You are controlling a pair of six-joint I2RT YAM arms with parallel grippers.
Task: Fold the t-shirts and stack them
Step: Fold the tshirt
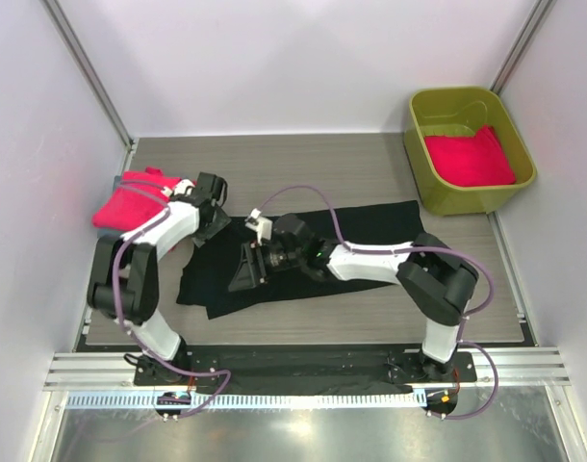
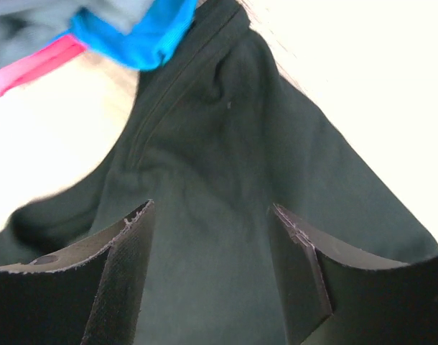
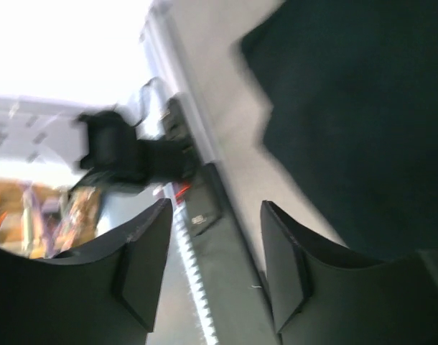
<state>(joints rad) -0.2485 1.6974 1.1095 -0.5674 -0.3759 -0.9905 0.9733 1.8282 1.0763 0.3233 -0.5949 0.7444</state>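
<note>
A black t-shirt [image 1: 370, 223] lies spread out across the middle of the table. My left gripper [image 1: 213, 218] is open right above its upper left corner, and black cloth [image 2: 226, 144] fills the space between and beyond the fingers [image 2: 133, 244]. A folded hot-pink stack [image 1: 130, 204] lies just left of it; a blue tee [image 2: 143, 36] and a pink edge [image 2: 32, 65] show there in the left wrist view. My right gripper [image 1: 243, 271] is open and empty, low over the shirt's left part. Its wrist view has the shirt [image 3: 362, 108] at the upper right.
An olive-green tub [image 1: 472, 204] stands at the back right with a hot-pink tee [image 1: 467, 159] in it. White walls close in the left, right and back. The metal rail [image 1: 303, 368] with the arm bases runs along the table's front edge.
</note>
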